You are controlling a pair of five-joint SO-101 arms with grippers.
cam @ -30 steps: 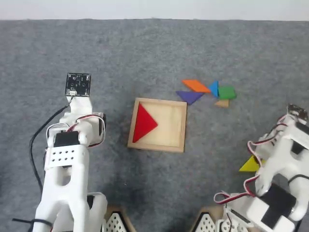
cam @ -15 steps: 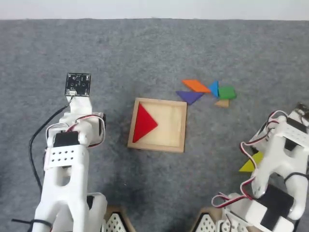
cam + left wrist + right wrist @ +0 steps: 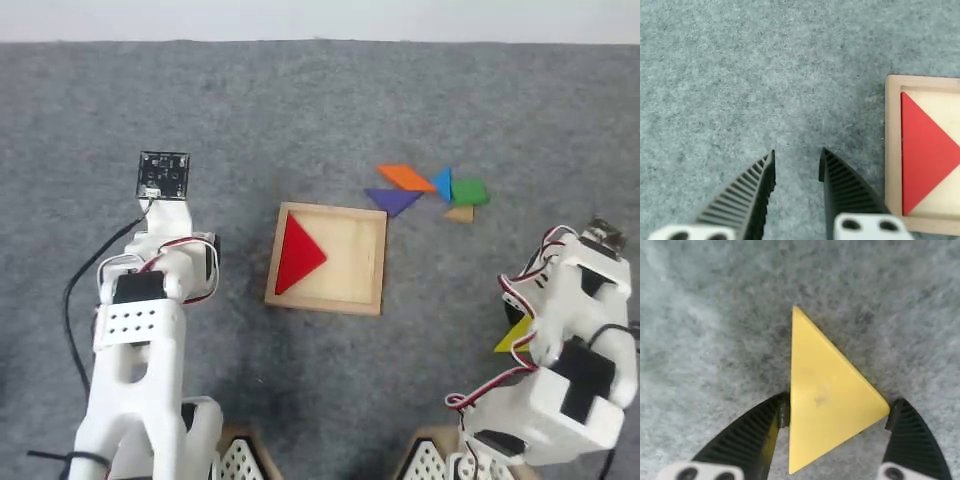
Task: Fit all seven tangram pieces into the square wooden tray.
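Grip is advised across edges of the light, stiff yellow triangle [image 3: 825, 395], straddled by spread right fingers [image 3: 752, 432]; left fingers [image 3: 842, 182] narrowly parted.

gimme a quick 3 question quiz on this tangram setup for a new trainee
1. True or false: the red triangle lies inside the wooden tray.
2. Which colour is the piece between the right gripper's fingers? A purple, B yellow, C green.
3. Short answer: is the left gripper open or shut?

Key: 1 true. 2 B, the yellow triangle. 3 open, over bare carpet beside the tray.
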